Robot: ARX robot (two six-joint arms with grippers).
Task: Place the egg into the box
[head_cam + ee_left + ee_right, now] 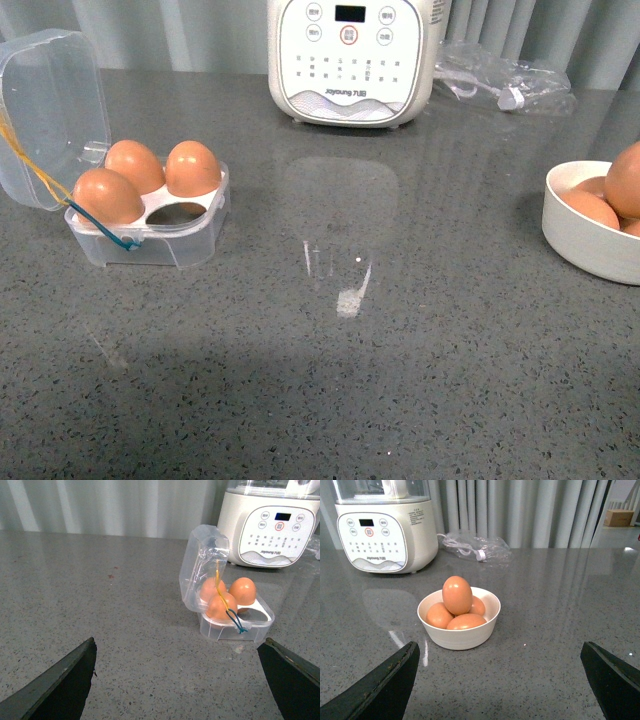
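Observation:
The clear box [160, 245] stands at the left of the grey table with its lid [50, 110] swung open. It holds three brown eggs, and its front right slot [178, 211] is bare. Several more brown eggs lie in a white bowl [585, 245] at the right edge. In the right wrist view the top egg [457, 595] stands upright on the others in the bowl [462, 637]. My right gripper [500, 643] is open, short of the bowl, with nothing between its fingers. My left gripper [179, 640] is open, short of the box [220, 630]. Neither arm shows in the front view.
A cream appliance with buttons [350, 60] stands at the back centre, also visible in the wrist views [270, 530] [382, 535]. A crumpled clear bag with a cable [500, 85] lies to its right. Curtains hang behind the table.

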